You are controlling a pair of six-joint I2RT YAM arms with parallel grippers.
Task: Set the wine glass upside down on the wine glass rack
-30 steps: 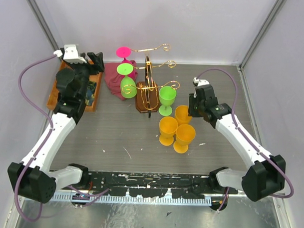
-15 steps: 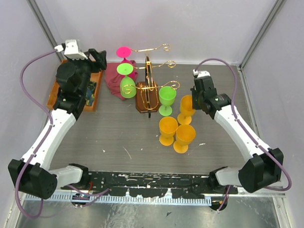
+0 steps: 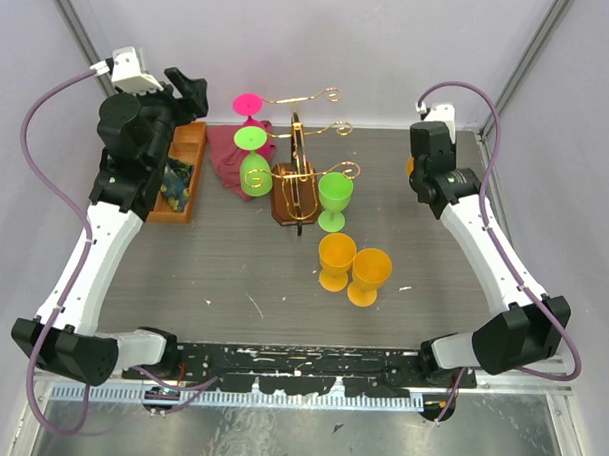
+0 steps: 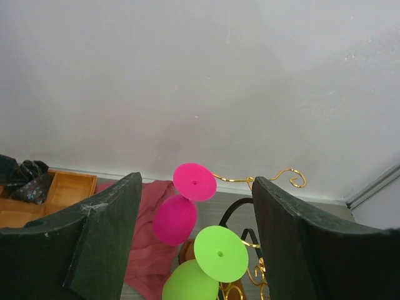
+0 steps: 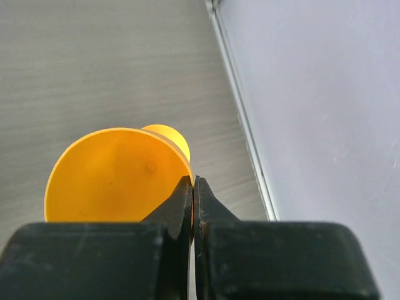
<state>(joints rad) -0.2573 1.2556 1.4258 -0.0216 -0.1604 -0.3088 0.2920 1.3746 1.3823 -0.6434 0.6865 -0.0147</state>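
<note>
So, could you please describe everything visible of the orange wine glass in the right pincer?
The orange wine glass looks like glossy opaque plastic. The right wrist view shows a broad round face with a small central dimple and a brighter rounded part behind it; foot or bowl, I cannot tell. The right pincer is shut on its thin edge, the only contact visible. The grey table lies behind it, near the right wall. From above, the right arm hides nearly all of it.
</note>
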